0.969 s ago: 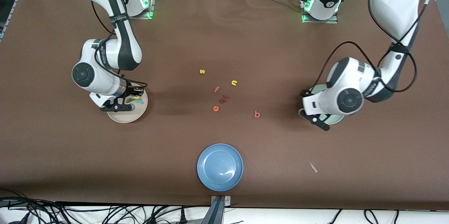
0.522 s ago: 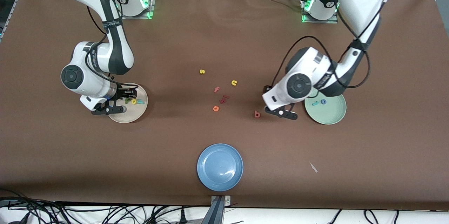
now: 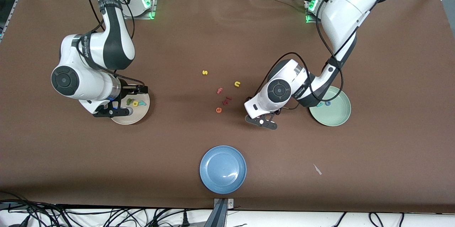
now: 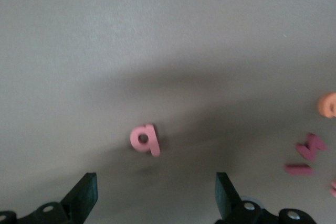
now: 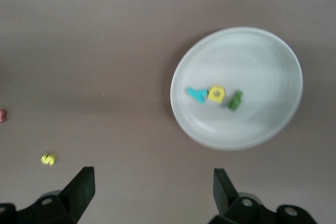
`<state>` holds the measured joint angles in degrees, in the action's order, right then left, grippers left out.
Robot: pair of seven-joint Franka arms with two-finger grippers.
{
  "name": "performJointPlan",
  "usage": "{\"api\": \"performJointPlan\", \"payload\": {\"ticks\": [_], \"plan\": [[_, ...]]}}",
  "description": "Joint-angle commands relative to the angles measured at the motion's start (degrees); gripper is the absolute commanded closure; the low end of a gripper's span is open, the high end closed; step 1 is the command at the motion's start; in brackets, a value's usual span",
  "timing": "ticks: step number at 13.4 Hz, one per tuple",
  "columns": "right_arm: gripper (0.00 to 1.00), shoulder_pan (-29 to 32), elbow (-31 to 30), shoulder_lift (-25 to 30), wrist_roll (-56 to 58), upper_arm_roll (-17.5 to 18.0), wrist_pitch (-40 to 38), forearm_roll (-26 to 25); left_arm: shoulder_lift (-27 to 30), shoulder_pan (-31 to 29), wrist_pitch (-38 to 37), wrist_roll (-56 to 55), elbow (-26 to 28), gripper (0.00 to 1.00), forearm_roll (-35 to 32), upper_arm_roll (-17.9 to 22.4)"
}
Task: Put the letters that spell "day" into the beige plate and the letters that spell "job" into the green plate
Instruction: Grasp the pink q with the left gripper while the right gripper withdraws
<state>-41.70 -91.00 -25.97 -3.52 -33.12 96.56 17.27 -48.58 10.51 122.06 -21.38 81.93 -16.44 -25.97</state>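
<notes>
The d (image 3: 130, 101), a (image 3: 135, 103) and y (image 3: 142, 103) lie in the beige plate (image 3: 137, 116) toward the right arm's end. The j (image 3: 320, 104) and o (image 3: 327, 103) lie in the green plate (image 3: 336, 118) toward the left arm's end. The b (image 4: 145, 138) lies on the table (image 3: 227, 35) between them.

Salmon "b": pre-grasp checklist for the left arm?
1. Left gripper open: ok.
2. Salmon "b" on bare table, over which the left gripper hangs, fingers either side of it: ok.
3. Nothing touching the "b"; orange "e" apart: ok.
4. Green plate holds "j" and "o", room left: ok.
5. Beige plate holds "d", "a", "y": ok.
6. Right gripper open, empty, by the beige plate: ok.
</notes>
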Motion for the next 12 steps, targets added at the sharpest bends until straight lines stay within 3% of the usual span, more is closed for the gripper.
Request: {"api": "performJointPlan", "payload": {"ticks": [1,2,5,8,11,12], "plan": [[0.00,0.1,6.6,0.1,-3.2,-0.2,-9.3,-4.4,-1.6,0.4,0.3,1.2,-2.1,0.25,-3.2,0.0],[0.00,0.1,8.5,0.2,-3.1,-0.3,-12.8,-6.4,-1.6,0.5,0.3,0.9,-2.1,0.34,-3.2,0.0],[0.00,2.9,11.2,4.0,-1.9,0.6,-16.8,-8.2,-2.8,0.6,1.8,0.8,-2.0,0.36,-3.3,1.2],[0.00,14.5,10.1,9.0,-1.9,12.8,-15.4,-10.6,-3.4,0.6,4.1,0.8,-1.7,0.36,-3.4,2.0],[0.00,26.2,8.3,14.0,-2.2,25.0,-15.4,-20.3,-3.8,0.6,5.6,0.8,-1.5,0.36,-3.5,2.1],[0.00,28.5,6.1,16.6,-2.0,26.9,-15.3,-20.8,-4.2,0.6,5.6,0.8,-1.4,0.41,-3.5,2.1]]}}
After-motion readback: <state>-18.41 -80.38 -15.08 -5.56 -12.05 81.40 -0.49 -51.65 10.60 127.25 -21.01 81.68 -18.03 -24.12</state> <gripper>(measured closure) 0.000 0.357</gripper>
